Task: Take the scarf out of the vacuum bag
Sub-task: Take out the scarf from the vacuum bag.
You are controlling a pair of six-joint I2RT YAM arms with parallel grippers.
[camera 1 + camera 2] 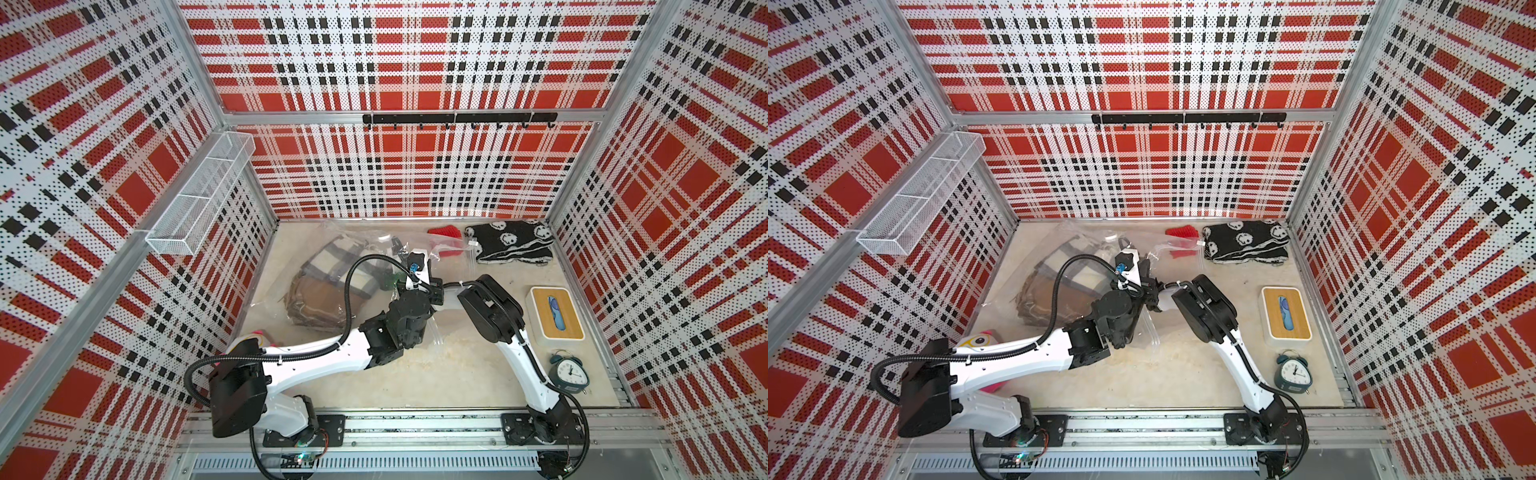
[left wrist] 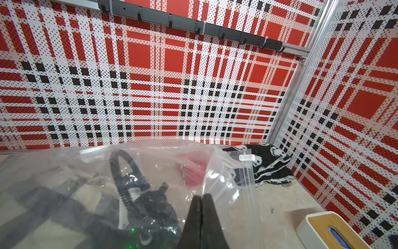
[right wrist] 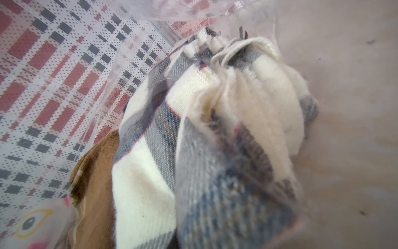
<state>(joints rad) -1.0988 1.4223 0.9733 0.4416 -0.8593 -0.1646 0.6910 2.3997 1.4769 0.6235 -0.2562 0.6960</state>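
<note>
Clear vacuum bag (image 1: 282,270) lies near the worktop's back left corner, plaid scarf (image 3: 193,112) inside. The left end effector (image 2: 201,197) pinches its film, fully closed. The right end effector, closed, is hidden within, its grip unclear.

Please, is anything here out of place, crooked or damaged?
Nothing looks damaged or spilled. The vacuum bag lies crumpled, its mouth edge pinched and held up by the left gripper. Inside, the plaid scarf is bunched up, not folded flat, with a brown cloth against it.
</note>
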